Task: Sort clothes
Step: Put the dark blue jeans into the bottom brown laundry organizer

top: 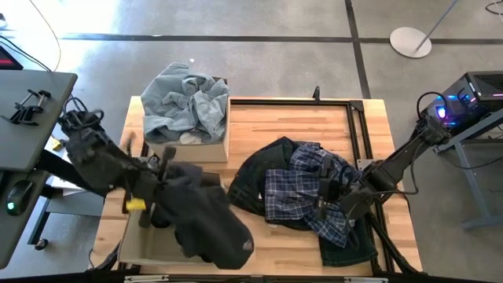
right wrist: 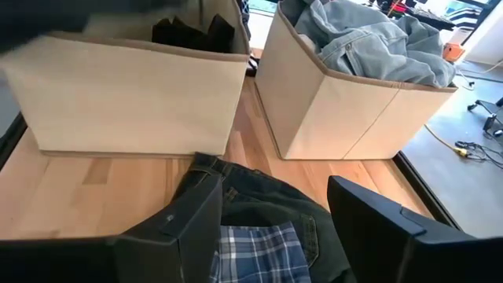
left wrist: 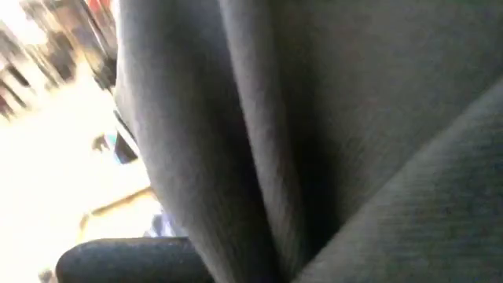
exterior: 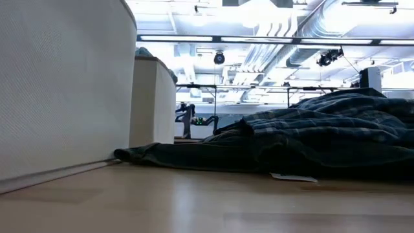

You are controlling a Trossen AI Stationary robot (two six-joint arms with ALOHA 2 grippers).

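Clothes: several dark garments (top: 206, 216), one plaid (top: 302, 192), two bins (top: 212, 145).

no text, labels, brand marks, nos. or signs readable anywhere here. a small white tag (exterior: 293, 177) lies on the table (exterior: 194, 207) by the dark clothes (exterior: 310, 145), but nothing on it can be made out.
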